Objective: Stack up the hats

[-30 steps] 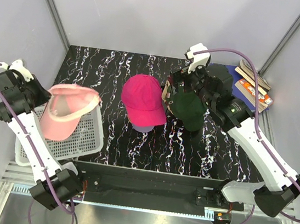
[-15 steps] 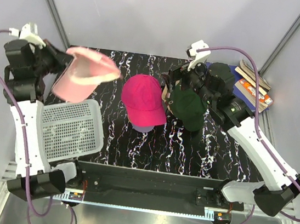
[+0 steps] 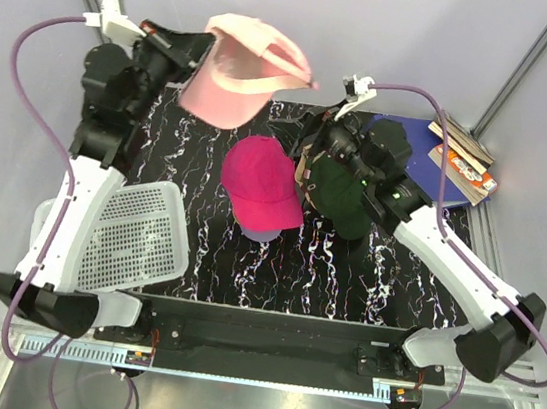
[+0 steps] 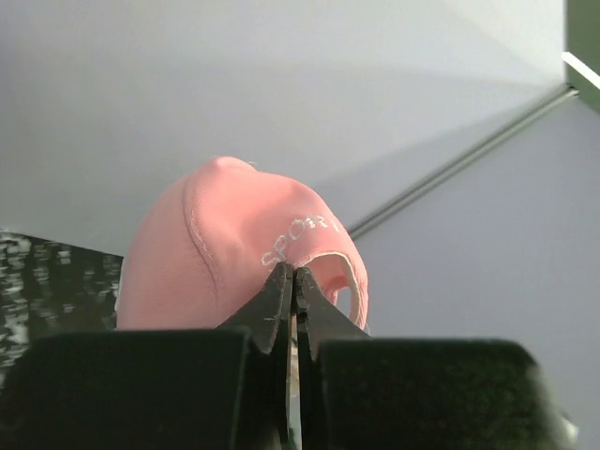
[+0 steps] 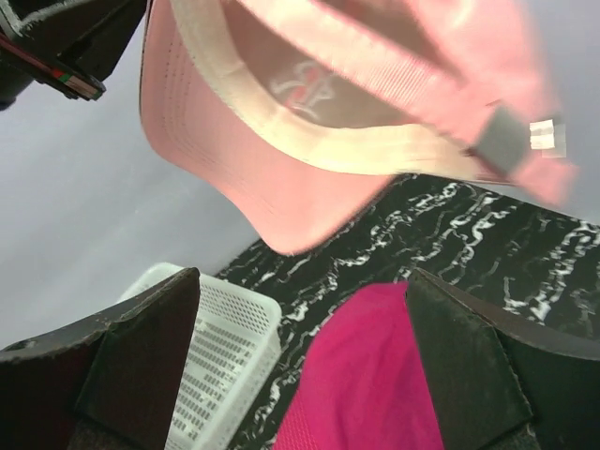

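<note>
My left gripper [image 3: 201,52] is shut on the side of the light pink hat [image 3: 243,71], which hangs high over the table's back edge. The left wrist view shows the pinch: the gripper [image 4: 293,274] is closed on the pink hat [image 4: 211,253]. A magenta hat [image 3: 261,183] lies mid-table on a lavender one, of which only an edge [image 3: 263,235] peeks out. To their right sits a dark green hat [image 3: 344,202]. My right gripper [image 3: 310,157] hovers open beside it. In the right wrist view that gripper [image 5: 305,366] faces the magenta hat [image 5: 375,375], with the pink hat [image 5: 309,150] overhead.
A white mesh basket [image 3: 133,237] stands at the front left, also visible from the right wrist [image 5: 220,361]. Books [image 3: 462,154] lie stacked at the back right corner. Grey walls close in the table on three sides.
My left arm has swung the pink hat up from over the basket and rightward to the back middle. The right arm has shifted only slightly.
</note>
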Robot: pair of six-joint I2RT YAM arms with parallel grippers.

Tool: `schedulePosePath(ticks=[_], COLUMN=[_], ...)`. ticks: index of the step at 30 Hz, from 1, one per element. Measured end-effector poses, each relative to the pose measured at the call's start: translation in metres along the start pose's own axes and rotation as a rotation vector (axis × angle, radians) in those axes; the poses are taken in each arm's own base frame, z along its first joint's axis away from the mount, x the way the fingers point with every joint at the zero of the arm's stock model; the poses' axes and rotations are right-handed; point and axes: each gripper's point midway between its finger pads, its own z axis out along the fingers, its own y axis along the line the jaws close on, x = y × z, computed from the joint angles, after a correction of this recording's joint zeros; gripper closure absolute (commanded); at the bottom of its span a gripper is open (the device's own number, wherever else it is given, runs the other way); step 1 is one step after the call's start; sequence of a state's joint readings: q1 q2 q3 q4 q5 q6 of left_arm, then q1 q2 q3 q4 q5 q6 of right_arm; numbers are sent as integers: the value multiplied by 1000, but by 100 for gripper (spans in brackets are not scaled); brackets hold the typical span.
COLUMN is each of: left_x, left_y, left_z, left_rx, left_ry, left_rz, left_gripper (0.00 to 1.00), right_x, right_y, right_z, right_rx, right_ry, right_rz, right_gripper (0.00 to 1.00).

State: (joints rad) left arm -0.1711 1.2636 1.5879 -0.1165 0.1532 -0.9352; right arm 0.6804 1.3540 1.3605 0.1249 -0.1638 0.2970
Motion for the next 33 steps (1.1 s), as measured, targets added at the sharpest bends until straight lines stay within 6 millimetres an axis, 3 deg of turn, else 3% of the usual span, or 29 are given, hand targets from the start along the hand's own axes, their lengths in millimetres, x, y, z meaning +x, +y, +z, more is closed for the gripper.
schedulePosePath(ticks=[4, 9, 15, 21, 30, 32, 33], left_x=[14, 13, 5, 16, 17, 15, 16], left_y=[-23, -51, -84, -100, -111, -111, -111], left_z=[18, 27, 27, 31, 29, 28, 29], left_rx=[60, 127, 219, 260, 290, 293, 290], left_ry=[-31, -97, -164, -155, -155, -160, -161], left_rz=[-83, -159, -241, -312, -375, -385, -389], left_gripper=[100, 100, 100, 100, 100, 100, 100], right_x=[10, 19, 12, -4, -21, -29, -34], right_y=[-5, -18, -22, -23, -29, -29, -29], right_z=[17, 24, 27, 39, 47, 47, 46], right_rx=[-6, 38, 33, 11, 28, 32, 34], right_ry=[-19, -42, -129, -249, -359, -386, -400], right_rz=[47, 63, 47, -2, -49, -49, -50], right_gripper=[2, 1, 2, 2, 33, 43, 54])
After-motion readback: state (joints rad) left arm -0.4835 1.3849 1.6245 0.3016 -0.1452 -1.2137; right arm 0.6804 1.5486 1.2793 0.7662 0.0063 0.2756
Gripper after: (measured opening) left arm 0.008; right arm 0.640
